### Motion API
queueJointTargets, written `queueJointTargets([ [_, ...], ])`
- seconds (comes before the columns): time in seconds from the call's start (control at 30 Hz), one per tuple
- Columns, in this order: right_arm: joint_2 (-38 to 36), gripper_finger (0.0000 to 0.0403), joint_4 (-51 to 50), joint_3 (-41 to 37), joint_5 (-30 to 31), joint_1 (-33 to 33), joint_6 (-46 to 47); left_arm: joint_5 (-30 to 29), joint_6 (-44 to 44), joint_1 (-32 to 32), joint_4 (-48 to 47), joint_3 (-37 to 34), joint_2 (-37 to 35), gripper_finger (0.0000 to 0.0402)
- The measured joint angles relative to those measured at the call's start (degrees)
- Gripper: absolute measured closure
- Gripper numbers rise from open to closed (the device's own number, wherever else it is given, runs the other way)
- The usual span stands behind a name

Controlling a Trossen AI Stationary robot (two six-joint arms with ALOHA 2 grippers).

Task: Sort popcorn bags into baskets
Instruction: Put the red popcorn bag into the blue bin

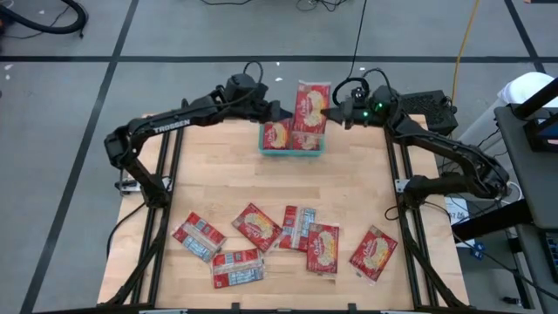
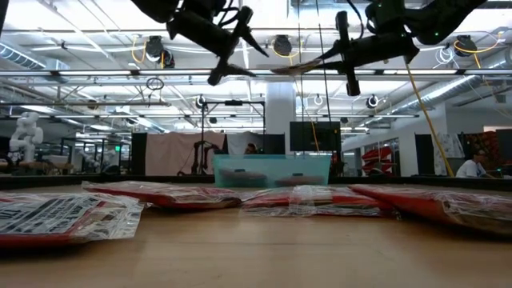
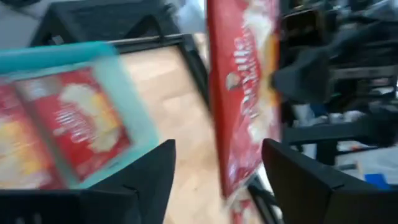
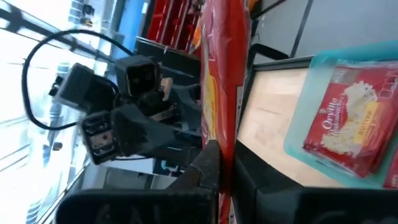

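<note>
Over the far middle of the table, the right gripper (image 1: pixel 330 112) was pinched shut on one popcorn bag (image 1: pixel 311 108), holding it up above the teal basket (image 1: pixel 291 152), which already had two bags (image 1: pixel 276 134) lying in it. Just left of the held bag, the left gripper (image 1: pixel 286 112) had its fingers spread apart, nothing in them. Six more bags (image 1: pixel 324 248) sat scattered along the near edge.

Around me: grey floor (image 1: pixel 218 30) crossed by dark tape lines, cables trailing; beyond my wooden table (image 1: pixel 270 187), ceiling trusses (image 2: pixel 120 76) and round lamps (image 2: pixel 282 44) glow overhead.
</note>
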Motion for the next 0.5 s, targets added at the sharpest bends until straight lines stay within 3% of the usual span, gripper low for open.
queueJointTargets([
  [0.13, 3.28, 0.0399, -5.15, 5.94, -3.12, -1.73, -2.37, -0.55, 2.68, 1.76, -3.36, 0.05, -1.48, 0.0144],
  [0.3, 11.11, 0.0400, -13.15, 13.89, -5.04, -2.79, -6.57, -0.83, 4.71, 2.95, -5.92, -0.12, -2.42, 0.0158],
  [0.5, 20.36, 0.0398, -13.73, 16.07, -8.97, -3.82, -8.00, -0.79, 6.39, 2.92, -7.70, -0.04, -2.41, 0.0184],
])
